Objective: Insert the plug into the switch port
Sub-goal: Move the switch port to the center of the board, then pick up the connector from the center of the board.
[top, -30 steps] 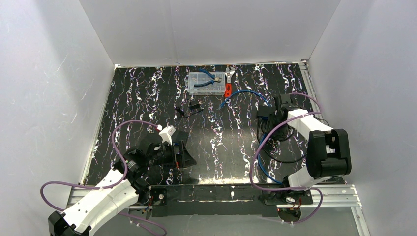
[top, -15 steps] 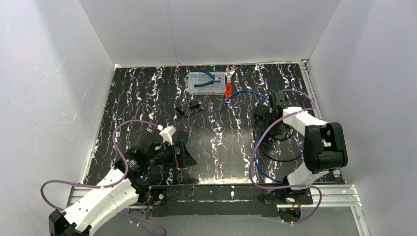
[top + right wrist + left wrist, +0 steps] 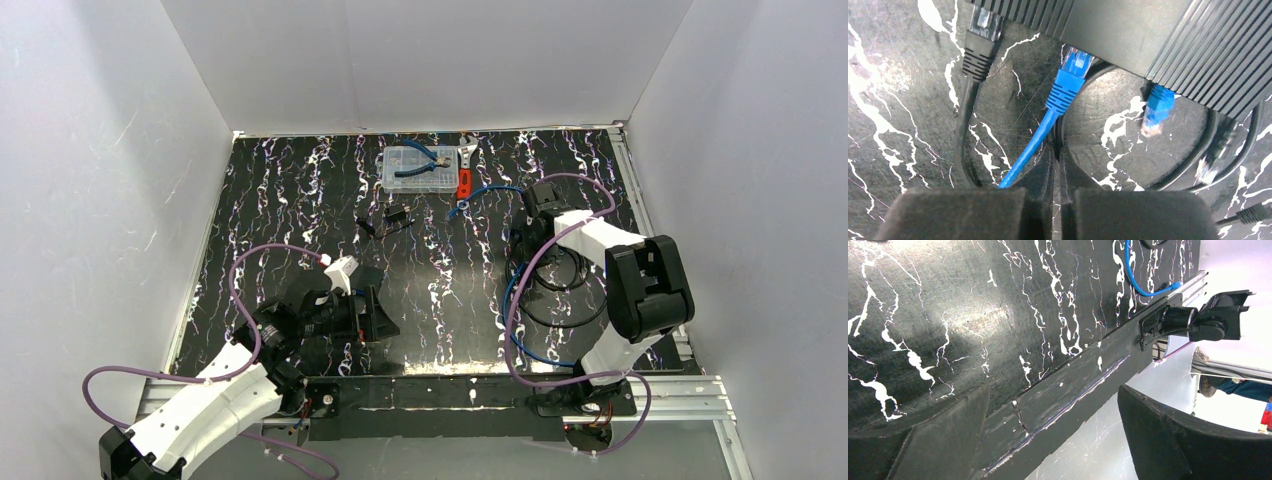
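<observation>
Black marbled counter (image 3: 290, 200), white walls. Left pincer (image 3: 1053, 390) is hanging wide open over the near edge, holding nothing. Right pincer (image 3: 1057, 150) is sitting closed just beside the blue cable (image 3: 1032, 146); its blue plug (image 3: 1070, 75) is poking into the switch port (image 3: 1077, 50) on the black box (image 3: 1128, 30) edge.

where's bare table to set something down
Bare table far left, between the left wall and the parts box; more mid-table, between the left arm and right arm. Crowded at right: cables around the black box.
</observation>
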{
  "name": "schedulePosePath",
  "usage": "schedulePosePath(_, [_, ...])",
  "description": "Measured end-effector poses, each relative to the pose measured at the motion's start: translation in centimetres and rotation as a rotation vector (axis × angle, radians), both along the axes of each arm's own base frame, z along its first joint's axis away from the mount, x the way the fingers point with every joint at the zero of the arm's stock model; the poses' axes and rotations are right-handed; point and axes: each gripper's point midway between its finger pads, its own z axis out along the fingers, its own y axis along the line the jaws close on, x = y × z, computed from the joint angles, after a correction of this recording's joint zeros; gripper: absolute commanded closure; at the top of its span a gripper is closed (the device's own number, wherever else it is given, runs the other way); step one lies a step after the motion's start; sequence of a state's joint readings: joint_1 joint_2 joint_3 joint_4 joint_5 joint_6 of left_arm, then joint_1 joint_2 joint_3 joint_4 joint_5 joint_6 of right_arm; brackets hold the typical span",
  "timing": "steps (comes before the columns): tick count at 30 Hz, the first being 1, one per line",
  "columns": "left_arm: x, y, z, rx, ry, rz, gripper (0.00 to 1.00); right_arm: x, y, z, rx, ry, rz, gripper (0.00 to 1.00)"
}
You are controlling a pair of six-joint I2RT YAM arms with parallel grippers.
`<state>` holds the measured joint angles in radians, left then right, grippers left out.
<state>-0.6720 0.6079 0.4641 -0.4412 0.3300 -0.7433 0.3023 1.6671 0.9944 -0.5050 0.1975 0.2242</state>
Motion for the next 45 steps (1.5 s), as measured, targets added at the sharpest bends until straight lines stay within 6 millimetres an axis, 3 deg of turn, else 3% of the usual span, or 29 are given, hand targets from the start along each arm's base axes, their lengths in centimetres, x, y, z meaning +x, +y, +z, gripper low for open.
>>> schedulePosePath(10, [0.0, 0.0, 0.0, 0.000, 0.000, 0.000, 0.01, -0.1, 0.7, 0.7, 0.047, 0.003, -0.026, 0.99])
schedulePosePath(22, [0.0, 0.0, -0.1, 0.003, 0.004, 0.000, 0.00, -5.0, 2.7, 8.5, 0.286, -0.150, -0.041, 0.98])
schedulePosePath(24, [0.0, 0.0, -0.1, 0.003, 0.003, 0.000, 0.00, -5.7, 2.7, 8.9, 0.299, -0.154, -0.041, 0.77])
schedulePosePath(26, [0.0, 0.0, -0.1, 0.003, 0.004, 0.000, 0.00, -6.1, 2.6, 8.8, 0.297, -0.141, -0.055, 0.63])
schedulePosePath(32, [-0.1, 0.0, 0.0, -0.001, 0.003, -0.003, 0.00, -5.9, 1.7, 7.1, 0.233, -0.096, -0.107, 0.43])
schedulePosePath(38, [-0.1, 0.0, 0.2, -0.009, -0.006, -0.003, 0.00, -5.3, -0.2, 4.5, 0.123, -0.038, -0.179, 0.41])
schedulePosePath(45, [-0.2, -0.2, 0.3, -0.016, -0.003, -0.012, 0.00, -4.5, -2.9, 2.9, 0.037, 0.004, -0.253, 0.41])
